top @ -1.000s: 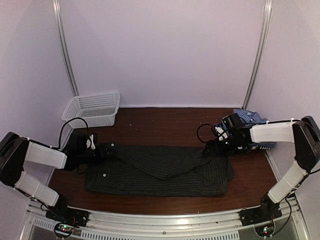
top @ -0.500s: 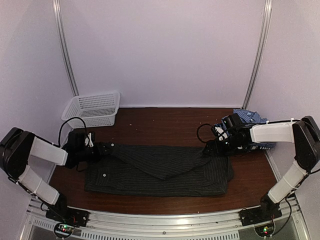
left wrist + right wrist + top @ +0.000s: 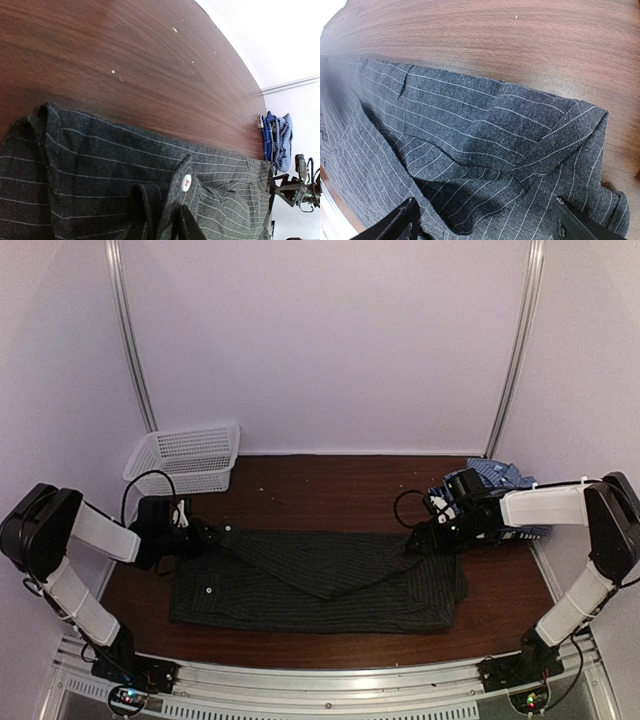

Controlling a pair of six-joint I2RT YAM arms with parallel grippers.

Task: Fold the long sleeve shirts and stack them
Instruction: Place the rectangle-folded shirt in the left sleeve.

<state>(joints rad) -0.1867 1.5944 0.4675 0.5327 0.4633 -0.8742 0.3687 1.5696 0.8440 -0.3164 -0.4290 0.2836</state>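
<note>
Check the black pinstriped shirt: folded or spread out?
Partly folded: the shirt lies flat on the table, a sleeve laid diagonally across its body.

You had one black pinstriped shirt (image 3: 320,580), one white basket (image 3: 185,458), one table (image 3: 330,485) and two arms, a left arm (image 3: 100,535) and a right arm (image 3: 545,505). The blue checked cloth (image 3: 500,475) made one heap; its shirts couldn't be counted.

We see a black cloth shirt with thin pale stripes (image 3: 320,585), soft, matt and wrinkly. Its small white round button (image 3: 186,181) looks smooth and shiny. The dark brown wooden table (image 3: 330,485) is smooth and a little glossy. The white plastic mesh basket (image 3: 185,455) looks hard and matt.
</note>
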